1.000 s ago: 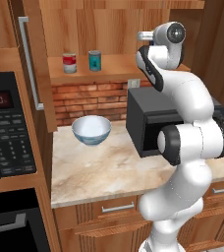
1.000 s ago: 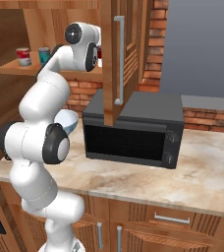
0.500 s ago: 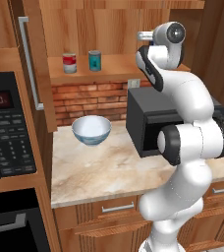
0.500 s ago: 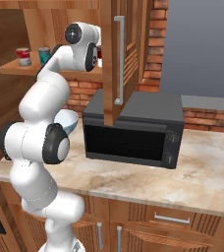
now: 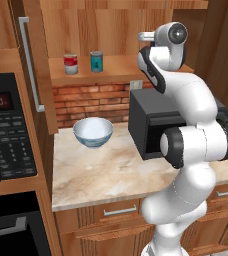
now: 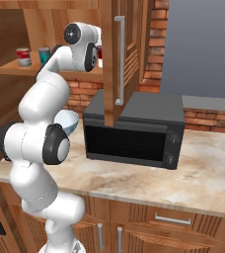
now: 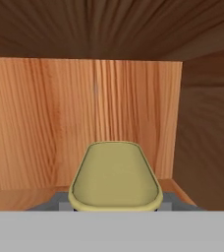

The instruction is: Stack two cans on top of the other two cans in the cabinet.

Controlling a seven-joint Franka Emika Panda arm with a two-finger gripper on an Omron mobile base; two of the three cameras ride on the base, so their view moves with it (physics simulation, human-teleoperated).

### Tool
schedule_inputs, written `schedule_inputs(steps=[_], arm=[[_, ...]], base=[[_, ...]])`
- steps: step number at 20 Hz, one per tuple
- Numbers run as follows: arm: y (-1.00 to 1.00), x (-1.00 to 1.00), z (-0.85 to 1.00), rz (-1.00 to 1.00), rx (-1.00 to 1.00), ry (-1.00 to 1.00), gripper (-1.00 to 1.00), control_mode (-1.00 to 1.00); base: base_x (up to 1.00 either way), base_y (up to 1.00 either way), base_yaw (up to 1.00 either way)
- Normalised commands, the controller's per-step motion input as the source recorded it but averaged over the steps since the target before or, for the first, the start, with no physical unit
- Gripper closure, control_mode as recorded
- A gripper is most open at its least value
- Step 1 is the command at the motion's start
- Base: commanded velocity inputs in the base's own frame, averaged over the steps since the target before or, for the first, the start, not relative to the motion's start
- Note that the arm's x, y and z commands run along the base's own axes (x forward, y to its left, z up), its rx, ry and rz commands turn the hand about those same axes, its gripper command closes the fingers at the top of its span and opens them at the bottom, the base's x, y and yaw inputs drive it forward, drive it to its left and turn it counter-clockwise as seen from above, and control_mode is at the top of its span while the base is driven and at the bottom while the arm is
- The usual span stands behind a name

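The pincer is clamped on a yellow-topped can, probably the dark blue one, though its side is hidden. The can stands with its long axis upright, its top facing the cabinet ceiling. The arm rises in front of the tabletop, elbow bent, hand level and reaching into the cabinet above the shelf. The red-labelled can stands upright on the shelf. The teal can is just to its right, and the pincer is well to the right of both. Any stacking there calls for a leftward carry.
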Motion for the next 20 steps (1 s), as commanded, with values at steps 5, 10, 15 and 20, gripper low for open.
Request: schedule_inputs(steps=[5,10,15,20], arm=[[0.05,0.0,0.0,0.0,0.0,0.0,1.0,-1.0],[0.02,0.0,0.0,0.0,0.0,0.0,1.0,-1.0],[0.0,0.0,0.0,0.0,0.0,0.0,1.0,-1.0],[0.0,0.0,0.0,0.0,0.0,0.0,1.0,-1.0]], base=[[0.0,0.0,0.0],[0.0,0.0,0.0],[0.0,0.0,0.0],[0.0,0.0,0.0]])
